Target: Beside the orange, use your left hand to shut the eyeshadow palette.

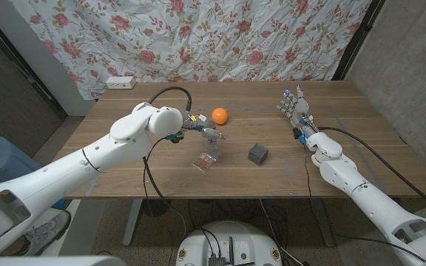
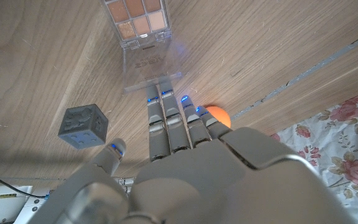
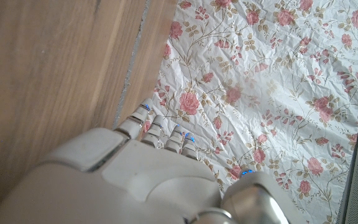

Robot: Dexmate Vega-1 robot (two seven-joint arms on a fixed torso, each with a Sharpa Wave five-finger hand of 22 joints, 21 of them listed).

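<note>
The eyeshadow palette (image 1: 206,159) lies open on the table just in front of the orange (image 1: 220,115). In the left wrist view its colour pans (image 2: 137,18) face up and the clear lid (image 2: 149,67) stands raised toward my hand. My left hand (image 1: 203,133) reaches over it between orange and palette, and its straight fingers (image 2: 166,115) touch the lid's free edge, gripping nothing. The orange (image 2: 217,116) peeks out behind those fingers. My right hand (image 1: 296,111) stands at the table's right with fingers up and apart, holding nothing.
A dark grey cube (image 1: 257,154) (image 2: 82,126) sits to the right of the palette. A floral curtain (image 1: 235,37) hangs behind the wooden table (image 1: 346,96), with a white power strip (image 1: 120,83) at its back left.
</note>
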